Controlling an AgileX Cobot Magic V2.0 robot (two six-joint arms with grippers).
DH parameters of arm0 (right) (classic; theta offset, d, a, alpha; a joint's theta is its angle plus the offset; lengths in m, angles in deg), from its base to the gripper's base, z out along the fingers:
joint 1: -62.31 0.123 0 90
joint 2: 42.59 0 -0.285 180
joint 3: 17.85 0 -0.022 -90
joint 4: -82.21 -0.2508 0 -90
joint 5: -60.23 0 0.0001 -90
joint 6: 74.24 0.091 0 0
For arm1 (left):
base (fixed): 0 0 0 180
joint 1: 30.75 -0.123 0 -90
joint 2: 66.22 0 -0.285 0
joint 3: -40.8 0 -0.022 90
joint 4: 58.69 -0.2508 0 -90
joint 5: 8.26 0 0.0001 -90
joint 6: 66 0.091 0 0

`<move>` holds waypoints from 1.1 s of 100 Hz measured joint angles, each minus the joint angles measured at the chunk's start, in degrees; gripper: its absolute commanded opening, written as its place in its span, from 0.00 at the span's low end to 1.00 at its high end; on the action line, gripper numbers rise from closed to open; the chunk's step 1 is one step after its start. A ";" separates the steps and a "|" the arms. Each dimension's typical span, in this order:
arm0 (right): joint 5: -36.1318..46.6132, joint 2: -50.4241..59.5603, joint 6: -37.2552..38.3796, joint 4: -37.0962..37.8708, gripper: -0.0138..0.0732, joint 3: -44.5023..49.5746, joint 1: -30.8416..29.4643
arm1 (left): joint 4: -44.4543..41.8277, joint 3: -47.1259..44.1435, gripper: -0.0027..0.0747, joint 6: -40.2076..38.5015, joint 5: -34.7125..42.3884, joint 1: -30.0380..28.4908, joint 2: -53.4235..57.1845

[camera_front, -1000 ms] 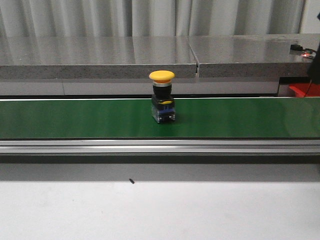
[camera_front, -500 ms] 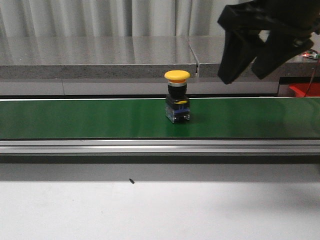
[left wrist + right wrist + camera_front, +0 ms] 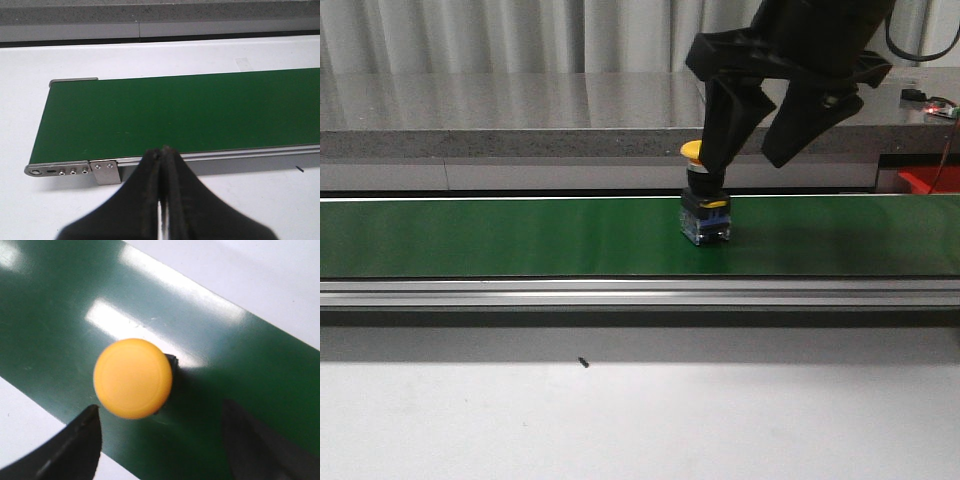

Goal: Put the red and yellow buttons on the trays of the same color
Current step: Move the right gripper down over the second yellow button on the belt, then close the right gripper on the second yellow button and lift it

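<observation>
**Right gripper spread over the yellow button on the belt**

No brand, label or writing can be read on anything here.

The yellow button (image 3: pixel 705 205) stands upright on the green belt (image 3: pixel 500 238), nearer the belt's far edge than its near edge and right of the middle of its visible run. It has a smooth, round, domed yellow cap (image 3: pixel 133 378) over a black collar and a boxy base with a clear lower part. The belt is a flat green strip with a glossy sheen under the light, framed on its near edge by a ribbed aluminium rail (image 3: pixel 620 292). Behind it runs a speckled grey stone ledge (image 3: pixel 520 115).

The right gripper (image 3: pixel 760 150) hangs over the button with its black, wedge-shaped fingers (image 3: pixel 80 442) spread wide, one on each side of the cap, touching nothing. The left gripper (image 3: pixel 161 165) has its dark fingers pressed together, holding nothing, above the near rail by the belt's end.

Earlier the button stood further left on the belt, and the right gripper was higher and off to its right.
</observation>
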State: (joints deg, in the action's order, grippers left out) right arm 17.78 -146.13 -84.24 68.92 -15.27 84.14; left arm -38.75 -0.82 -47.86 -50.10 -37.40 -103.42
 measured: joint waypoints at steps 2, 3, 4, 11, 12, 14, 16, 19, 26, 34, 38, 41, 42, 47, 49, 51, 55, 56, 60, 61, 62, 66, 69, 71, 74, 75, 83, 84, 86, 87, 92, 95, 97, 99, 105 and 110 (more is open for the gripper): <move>-0.10 -0.15 0.00 0.00 0.74 -0.12 0.00 | 0.00 0.00 0.01 0.00 0.00 0.00 0.00; -0.10 -0.15 0.00 0.00 0.74 -0.22 0.00 | 0.00 0.00 0.01 0.00 0.00 0.00 0.00; -0.10 -0.27 0.00 0.00 0.74 -0.21 0.00 | 0.00 0.00 0.01 0.00 0.00 0.00 0.00; -0.10 -0.56 0.00 -0.09 0.74 -0.34 0.00 | 0.00 0.00 0.01 0.00 0.00 0.00 0.00; -0.10 -0.56 0.00 -0.09 0.74 -0.34 0.00 | 0.00 0.00 0.01 0.00 0.00 0.00 0.00; -0.10 -0.56 0.00 -0.19 0.74 -0.34 0.00 | 0.00 0.00 0.01 0.00 0.00 0.00 0.00; -0.10 -0.56 0.00 -0.12 0.74 -0.34 0.00 | 0.00 0.00 0.01 0.00 0.00 0.00 0.00; -0.10 -0.56 0.00 -0.12 0.74 -0.34 0.00 | 0.00 0.00 0.01 0.00 0.00 0.00 0.00; -0.10 -0.56 0.00 -0.22 0.74 -0.34 0.00 | 0.00 0.00 0.01 0.00 0.00 0.00 0.00; 0.24 -0.83 0.00 -0.22 0.74 -0.46 0.00 | 0.00 0.00 0.01 0.00 0.00 0.00 0.00; 0.38 -0.94 0.00 -0.22 0.74 -0.46 0.00 | 0.00 0.00 0.01 0.00 0.00 0.00 0.00; 0.48 -1.29 0.00 -0.22 0.74 -0.46 0.00 | 0.00 0.00 0.01 0.00 0.00 0.00 0.00; 0.48 -1.35 0.00 -0.22 0.74 -0.46 0.00 | 0.00 0.00 0.01 0.00 0.00 0.00 0.00; 0.61 -1.70 0.00 -0.22 0.73 -0.46 0.00 | 0.00 0.00 0.01 0.00 0.00 0.00 0.00; 0.61 -1.94 0.00 -0.22 0.72 -0.46 0.00 | 0.00 0.00 0.01 0.00 0.00 0.00 0.00; 0.61 -2.09 0.00 -0.22 0.70 -0.46 0.00 | 0.00 0.00 0.01 0.00 0.00 0.00 0.00; 0.61 -2.34 0.15 -0.22 0.65 -0.46 0.00 | 0.00 0.00 0.01 0.00 0.00 0.00 0.00; 0.61 -2.34 0.29 -0.22 0.64 -0.46 0.00 | 0.00 0.00 0.01 0.00 0.00 0.00 0.00; 0.61 -2.56 0.40 -0.22 0.58 -0.46 0.00 | 0.00 0.00 0.01 0.00 0.00 0.00 0.00; 0.61 -2.56 0.40 -0.22 0.56 -0.46 0.00 | 0.00 0.00 0.01 0.00 0.00 0.00 0.00; 0.72 -2.56 0.40 -0.22 0.55 -0.46 0.00 | 0.00 0.00 0.01 0.00 0.00 0.00 0.00; 0.72 -2.56 0.53 -0.22 0.50 -0.46 0.00 | 0.00 0.00 0.01 0.00 0.00 0.00 0.00; 0.72 -2.56 0.53 -0.22 0.48 -0.46 0.00 | 0.00 0.00 0.01 0.00 0.00 0.00 0.00; 0.72 -2.56 0.53 -0.22 0.46 -0.46 0.00 | 0.00 0.00 0.01 0.00 0.00 0.00 0.00; 0.72 -2.56 0.53 -0.22 0.45 -0.46 0.00 | 0.00 0.00 0.01 0.00 0.00 0.00 0.00; 0.72 -2.56 0.53 -0.22 0.44 -0.46 0.00 | 0.00 0.00 0.01 0.00 0.00 0.00 0.00; 0.44 -2.58 0.53 -0.11 0.44 -0.48 0.00 | 0.00 0.00 0.01 0.00 0.00 0.00 0.00; 0.45 -2.58 0.53 -0.11 0.44 -0.48 0.00 | 0.00 0.00 0.01 0.00 0.00 0.00 0.00; 0.32 -2.58 0.53 -0.11 0.44 -0.48 0.00 | 0.00 0.00 0.01 0.00 0.00 0.00 0.00; 0.20 -2.58 0.53 -0.11 0.44 -0.48 0.00 | 0.00 0.00 0.01 0.00 0.00 0.00 0.00; 0.09 -2.58 0.56 -0.11 0.44 -0.48 0.00 | 0.00 0.00 0.01 0.00 0.00 0.00 0.00; -0.04 -2.58 0.56 -0.11 0.44 -0.48 0.00 | 0.00 0.00 0.01 0.00 0.00 0.00 0.00; -0.12 -2.58 0.66 -0.11 0.44 -0.48 0.00 | 0.00 0.00 0.01 0.00 0.00 0.00 0.00; -0.28 -2.58 0.66 -0.11 0.44 -0.48 -0.13 | 0.00 0.00 0.01 0.00 0.00 0.00 0.00; -1.22 -1.79 0.79 -0.11 0.44 -0.48 -0.53 | 0.00 0.00 0.01 0.00 0.00 0.00 0.00; -2.23 -0.95 0.94 -0.11 0.44 -0.48 -1.07 | 0.00 0.00 0.01 0.00 0.00 0.00 0.00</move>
State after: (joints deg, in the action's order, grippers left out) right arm 15.55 -147.08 -83.30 68.80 -15.75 83.06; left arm -38.75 -0.82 -47.86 -50.10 -37.40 -103.42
